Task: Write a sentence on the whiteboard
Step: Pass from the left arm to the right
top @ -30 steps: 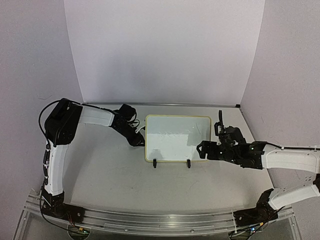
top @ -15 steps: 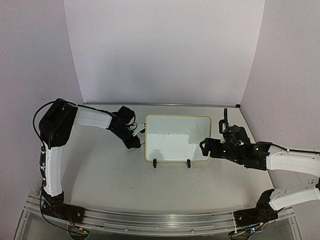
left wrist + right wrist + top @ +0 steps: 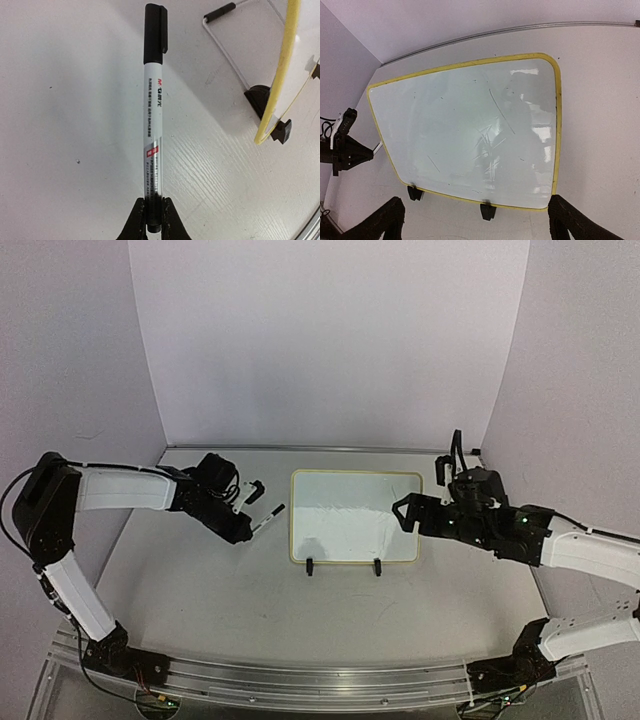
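The whiteboard [image 3: 354, 516] stands in the middle of the table on two black clip feet, its yellow rim showing in the right wrist view [image 3: 470, 125]. It bears only faint stray strokes and scratches; no readable sentence shows. My left gripper [image 3: 243, 531] is shut on the tail of a white marker [image 3: 267, 518] with its black cap on, held left of the board. The left wrist view shows the marker [image 3: 153, 110] between the jaws [image 3: 152, 220]. My right gripper [image 3: 403, 515] is open wide and empty at the board's right edge; its fingers [image 3: 382, 225] flank the board's near edge.
A thin wire stand [image 3: 225, 40] and a black clip foot [image 3: 260, 97] sit at the board's left edge [image 3: 280, 85]. White walls close the back and both sides. The left gripper also shows in the right wrist view [image 3: 345, 150].
My left arm has swung out to the left, drawing the marker away from the board's left edge. My right gripper has moved a little farther back along the board's right edge.
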Controlling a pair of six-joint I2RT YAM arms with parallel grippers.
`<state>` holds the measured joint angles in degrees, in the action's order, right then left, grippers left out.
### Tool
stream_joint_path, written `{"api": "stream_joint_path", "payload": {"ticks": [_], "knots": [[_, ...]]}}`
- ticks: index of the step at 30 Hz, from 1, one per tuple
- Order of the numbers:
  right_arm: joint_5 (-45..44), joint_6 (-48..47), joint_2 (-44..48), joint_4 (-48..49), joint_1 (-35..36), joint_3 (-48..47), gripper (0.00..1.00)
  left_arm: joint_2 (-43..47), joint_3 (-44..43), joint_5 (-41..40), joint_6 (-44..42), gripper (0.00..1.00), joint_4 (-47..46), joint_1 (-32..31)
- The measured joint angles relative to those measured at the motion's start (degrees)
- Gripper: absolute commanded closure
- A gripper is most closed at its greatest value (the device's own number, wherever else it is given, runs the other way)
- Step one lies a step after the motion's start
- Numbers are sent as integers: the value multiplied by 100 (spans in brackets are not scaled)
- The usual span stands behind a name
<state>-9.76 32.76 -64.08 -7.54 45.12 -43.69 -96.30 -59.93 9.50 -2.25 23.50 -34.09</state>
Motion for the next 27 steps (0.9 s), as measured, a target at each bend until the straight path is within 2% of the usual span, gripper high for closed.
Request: {"api": "stream_joint_path", "payload": {"ticks": [8,12,15,21,27], "knots": [[1203,91,-390,84,-7,-608,8,1687,600,-153,534,100,62,1],[2048,434,-844,517,-9,-787,10,2456,912,445,526,100,116,0],[2636,790,-1243,1063,-8,-809,13,2993,1014,1200,519,100,130,-15],[3382,1275,-2058,1872,70,-1030,17,3242,1000,2386,474,100,175,-105],[3680,1425,-2565,2338,377,-1497,21,2989,878,2996,300,100,377,-227]]}}
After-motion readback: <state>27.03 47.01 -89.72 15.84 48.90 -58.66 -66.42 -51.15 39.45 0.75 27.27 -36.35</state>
